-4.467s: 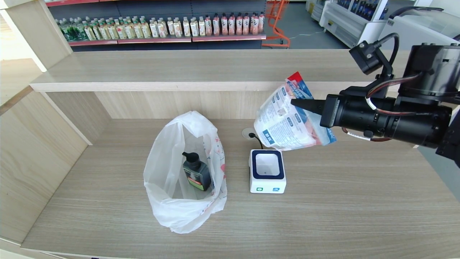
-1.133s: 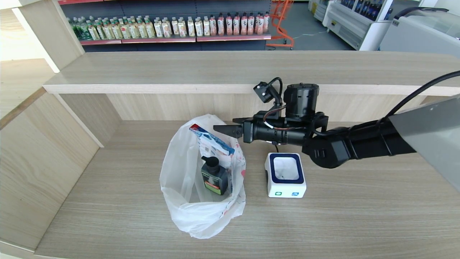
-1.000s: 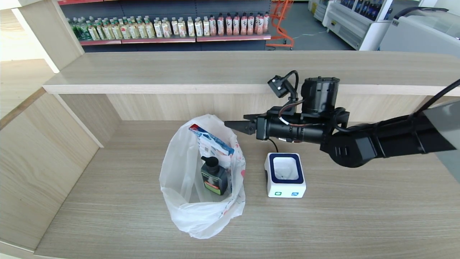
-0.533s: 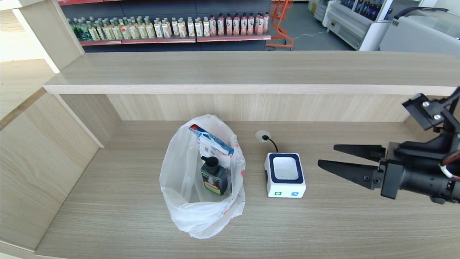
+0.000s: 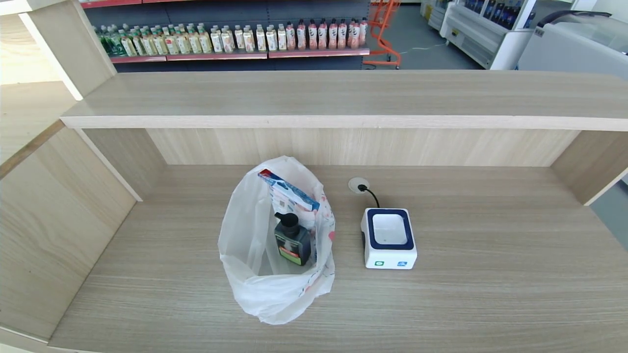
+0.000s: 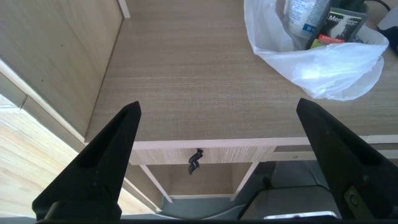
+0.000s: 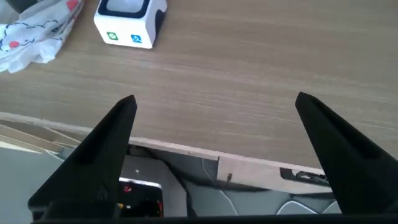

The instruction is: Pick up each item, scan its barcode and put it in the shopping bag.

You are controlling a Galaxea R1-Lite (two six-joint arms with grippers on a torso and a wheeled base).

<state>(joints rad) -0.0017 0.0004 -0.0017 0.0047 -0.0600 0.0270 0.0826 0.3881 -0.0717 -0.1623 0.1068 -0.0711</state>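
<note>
The blue-and-white printed pouch point(image 5: 287, 193) and the dark pump bottle point(image 5: 293, 242) are contained in the white plastic shopping bag point(image 5: 274, 289), set beside the white, blue-framed barcode scanner point(image 5: 390, 240) on the wooden counter point(image 5: 490, 294). The left gripper point(image 6: 217, 104) is spread wide at the counter's front edge, well apart from the bag. The right gripper point(image 7: 216, 98) is likewise spread wide, well apart from the scanner.

Left tool point(image 6: 217, 104), right tool point(image 7: 216, 98): spread wide

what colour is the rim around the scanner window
Dark blue rim on the white scanner; it shows best in the head view.
</note>
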